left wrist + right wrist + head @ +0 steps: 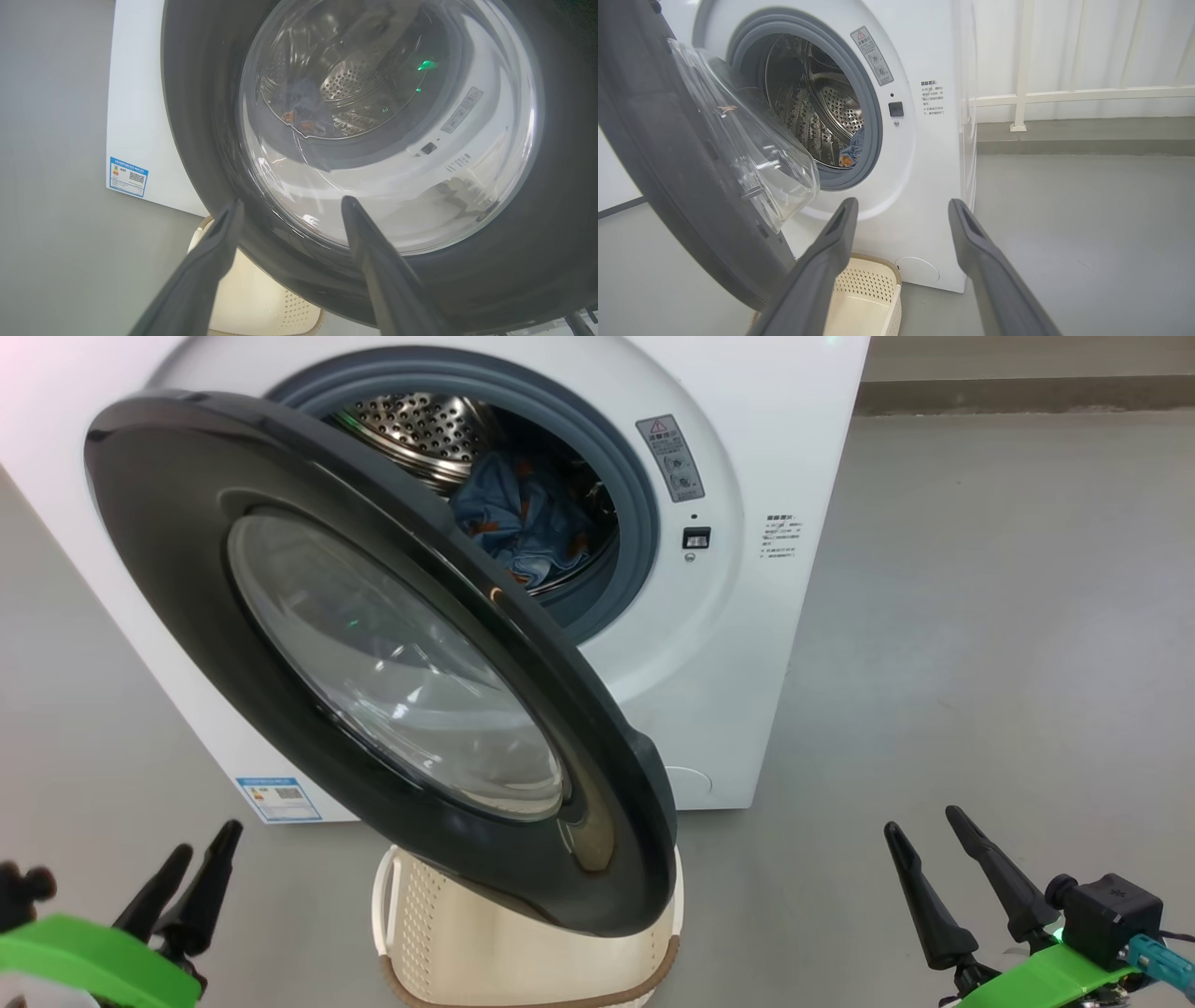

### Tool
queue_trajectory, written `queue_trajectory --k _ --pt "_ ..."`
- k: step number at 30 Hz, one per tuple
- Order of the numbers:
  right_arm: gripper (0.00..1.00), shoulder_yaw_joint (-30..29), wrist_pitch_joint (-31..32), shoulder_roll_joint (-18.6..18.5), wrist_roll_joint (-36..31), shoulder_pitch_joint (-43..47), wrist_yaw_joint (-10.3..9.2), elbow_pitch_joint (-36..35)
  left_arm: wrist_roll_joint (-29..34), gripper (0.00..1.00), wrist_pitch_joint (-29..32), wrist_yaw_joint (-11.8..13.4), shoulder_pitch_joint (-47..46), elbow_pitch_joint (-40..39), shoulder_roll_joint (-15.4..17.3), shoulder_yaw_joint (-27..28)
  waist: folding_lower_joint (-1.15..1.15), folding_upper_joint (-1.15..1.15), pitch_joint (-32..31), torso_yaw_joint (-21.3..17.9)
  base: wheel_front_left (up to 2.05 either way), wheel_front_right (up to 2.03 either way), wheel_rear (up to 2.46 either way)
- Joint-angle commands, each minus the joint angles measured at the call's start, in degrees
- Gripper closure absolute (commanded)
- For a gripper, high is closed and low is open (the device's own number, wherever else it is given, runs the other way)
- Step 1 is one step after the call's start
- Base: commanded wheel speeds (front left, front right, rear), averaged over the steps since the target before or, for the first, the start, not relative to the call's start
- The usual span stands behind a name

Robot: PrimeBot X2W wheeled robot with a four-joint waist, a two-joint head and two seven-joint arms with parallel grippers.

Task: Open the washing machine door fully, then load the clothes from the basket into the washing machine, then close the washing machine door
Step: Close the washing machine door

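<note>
Left pincer (292, 201), right pincer (901, 203) both spread wide, holding nothing. Basket (485, 933) looks empty, clothes (523, 518) sit in drum (420, 425), so half-open door (392, 663) probably just needs pushing shut.

The washing machine door (392, 663) blocks us — slanting across the drum mouth (560, 476), over the basket (448, 943). We find room right of it.

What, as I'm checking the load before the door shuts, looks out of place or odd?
Nothing stands out. The clothes lie inside the washing machine. The basket stands upright beneath the half-open washing machine door, its visible floor bare. No spill or damage shows.
</note>
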Motion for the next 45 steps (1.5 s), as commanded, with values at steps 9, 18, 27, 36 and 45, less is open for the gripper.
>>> queue_trajectory --k 9,18,27,36,45 --pt "0.0 1.1 -0.5 -1.3 -0.3 -0.5 0.26 -1.4 3.9 0.0 -17.6 -0.4 0.6 4.8 1.5 -2.9 0.0 0.0 0.1 0.8 0.0 0.0 0.0" --pt "0.0 1.0 -0.5 -1.3 -0.2 -0.7 0.26 -1.4 9.2 0.0 -28.2 -0.4 1.4 8.7 0.9 -7.2 0.0 0.0 0.2 1.4 0.0 0.0 0.0" --pt "0.0 0.9 -0.5 -1.2 -0.3 -0.7 0.26 -1.5 24.6 0.0 -29.0 -0.4 3.6 7.0 -4.6 -1.1 0.0 0.0 0.3 2.2 0.0 0.0 0.0" --pt "0.0 1.0 -0.5 -1.1 -0.3 -1.0 0.26 -1.5 39.0 0.0 -29.0 -0.4 7.9 2.5 -12.4 6.2 0.0 0.0 0.4 2.7 0.0 0.0 0.0" --pt "0.0 1.2 -0.5 -1.0 -0.2 -1.2 0.26 -1.5 46.1 0.0 -29.0 -0.4 9.7 1.5 -16.4 9.8 0.0 0.0 0.4 2.9 0.0 0.0 0.0"
